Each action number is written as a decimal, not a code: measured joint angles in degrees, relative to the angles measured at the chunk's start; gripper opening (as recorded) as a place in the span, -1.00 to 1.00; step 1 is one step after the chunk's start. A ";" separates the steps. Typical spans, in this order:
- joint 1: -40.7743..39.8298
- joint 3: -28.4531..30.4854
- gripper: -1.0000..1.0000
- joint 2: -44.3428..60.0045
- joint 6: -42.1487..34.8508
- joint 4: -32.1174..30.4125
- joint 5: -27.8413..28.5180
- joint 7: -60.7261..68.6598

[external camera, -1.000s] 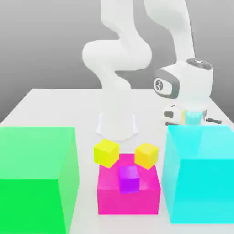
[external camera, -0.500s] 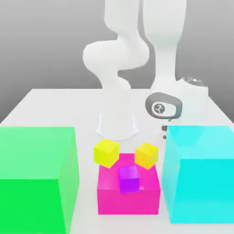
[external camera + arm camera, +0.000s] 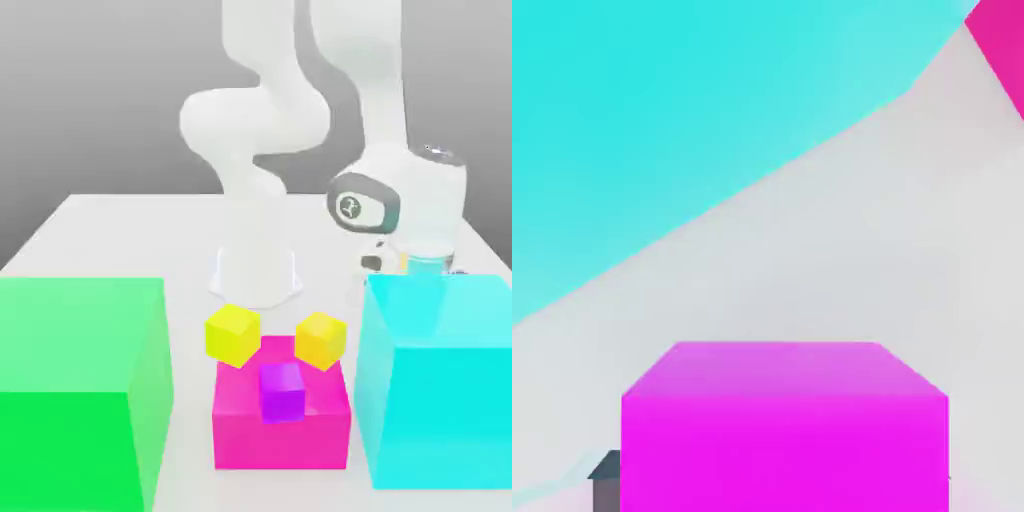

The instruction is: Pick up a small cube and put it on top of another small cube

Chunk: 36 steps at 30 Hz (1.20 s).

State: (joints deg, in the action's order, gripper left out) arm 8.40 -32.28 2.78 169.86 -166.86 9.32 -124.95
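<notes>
In the exterior view the gripper (image 3: 425, 262) hangs behind the big cyan block (image 3: 435, 385), its tips hidden by that block's top edge, while 2 yellow cubes (image 3: 233, 333) and a violet cube (image 3: 282, 390) sit at the big pink block (image 3: 280, 420). In the hand view the small cube (image 3: 784, 425) sits clenched between the fingers, a dark fingertip (image 3: 605, 480) touching its side, with the white table (image 3: 842, 250) beyond it
</notes>
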 joint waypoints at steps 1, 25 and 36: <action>0.49 -0.53 -1.00 -1.12 -0.65 -0.29 -3.58 2.58; 12.45 8.80 -1.00 -18.13 -17.96 15.81 -16.02 43.97; -8.45 26.10 -1.00 -15.61 -33.19 18.51 -11.49 39.42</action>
State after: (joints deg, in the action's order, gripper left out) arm -0.06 -6.18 -12.83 136.67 -148.34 -2.17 -85.53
